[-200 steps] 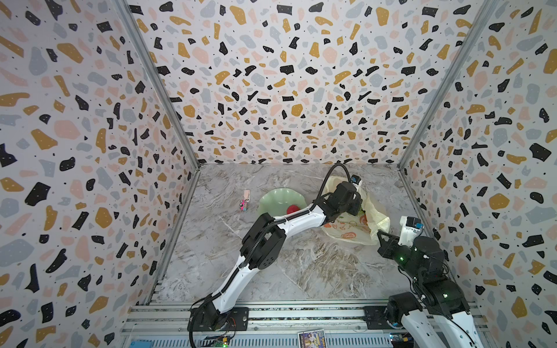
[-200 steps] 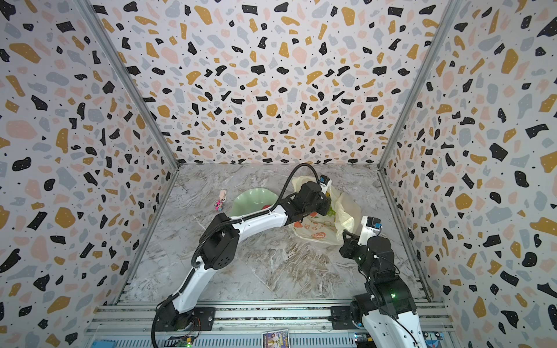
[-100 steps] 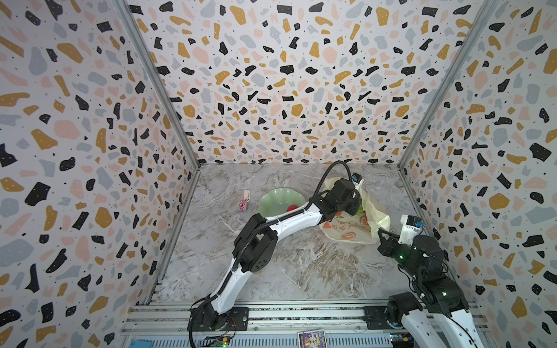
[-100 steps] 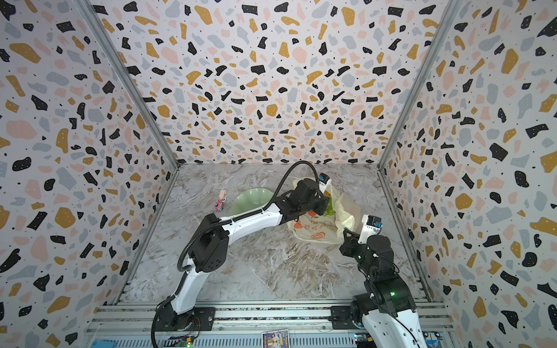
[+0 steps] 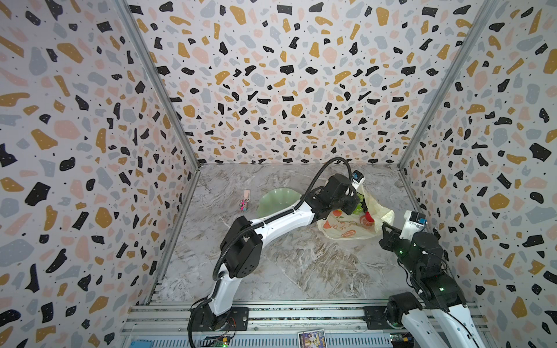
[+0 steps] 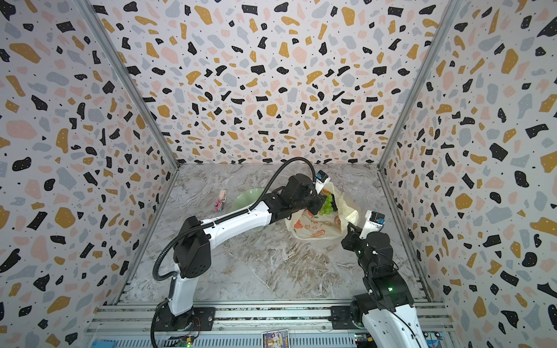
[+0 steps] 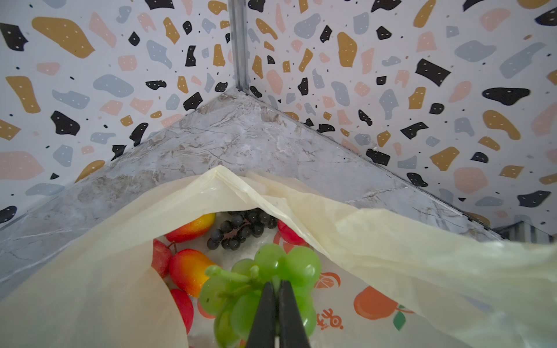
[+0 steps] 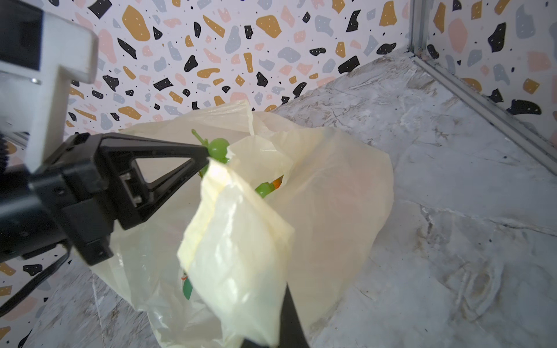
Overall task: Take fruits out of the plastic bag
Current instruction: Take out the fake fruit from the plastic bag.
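In both top views the crinkly, translucent pale-yellow plastic bag (image 5: 346, 232) lies on the marble-patterned table (image 5: 301, 265) near the right wall, just beside a smooth green plate (image 5: 271, 199) half hidden by the left arm (image 5: 280, 220). Left wrist view: the left gripper (image 7: 275, 284) pinches the glossy green grape bunch (image 7: 265, 268) at the bag mouth; a black grape bunch (image 7: 241, 229), 2 peach pieces (image 7: 188, 271) and red apples (image 7: 289, 235) lie inside, partly covered. Right wrist view: the right gripper (image 8: 291, 319), mostly cut off, clamps a bag fold.

Left fingers (image 7: 263, 316), right fingers (image 8: 291, 319) closed
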Controlling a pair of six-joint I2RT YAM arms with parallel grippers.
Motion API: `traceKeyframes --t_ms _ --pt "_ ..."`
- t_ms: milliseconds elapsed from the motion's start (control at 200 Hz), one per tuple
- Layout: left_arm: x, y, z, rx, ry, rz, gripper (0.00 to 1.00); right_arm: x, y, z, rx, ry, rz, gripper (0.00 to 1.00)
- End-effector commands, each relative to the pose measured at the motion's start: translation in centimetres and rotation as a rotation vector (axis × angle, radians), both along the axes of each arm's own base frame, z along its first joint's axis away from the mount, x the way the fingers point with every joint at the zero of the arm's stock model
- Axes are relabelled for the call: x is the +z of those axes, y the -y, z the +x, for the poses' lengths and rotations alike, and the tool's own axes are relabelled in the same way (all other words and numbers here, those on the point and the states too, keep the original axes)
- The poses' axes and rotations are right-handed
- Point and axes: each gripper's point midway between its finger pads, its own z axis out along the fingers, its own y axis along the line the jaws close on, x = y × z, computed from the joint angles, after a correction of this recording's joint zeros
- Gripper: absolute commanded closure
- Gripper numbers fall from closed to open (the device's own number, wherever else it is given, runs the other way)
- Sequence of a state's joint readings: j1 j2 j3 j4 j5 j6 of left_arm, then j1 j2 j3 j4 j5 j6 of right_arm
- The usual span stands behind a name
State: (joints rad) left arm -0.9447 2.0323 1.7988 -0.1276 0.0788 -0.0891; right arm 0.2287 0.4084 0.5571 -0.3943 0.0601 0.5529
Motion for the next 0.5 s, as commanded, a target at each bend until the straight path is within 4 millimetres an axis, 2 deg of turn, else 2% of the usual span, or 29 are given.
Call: traceKeyframes --t_ms 0,235,496 --pt "4.1 0.3 -2.0 -0.098 0.065 -0.077 1.0 -0.8 0.3 0.0 -0.021 -0.004 -0.002 1.0" --pt "6.4 0.4 -3.8 -0.154 0.105 -0.109 1.0 -3.1 0.2 -0.4 -0.026 -0.042 0.028 1.0" --pt "10.4 -0.8 -4.1 -0.123 0.184 -0.167 1.0 -2.1 -0.1 -0.5 -0.004 -0.019 0.039 1.0"
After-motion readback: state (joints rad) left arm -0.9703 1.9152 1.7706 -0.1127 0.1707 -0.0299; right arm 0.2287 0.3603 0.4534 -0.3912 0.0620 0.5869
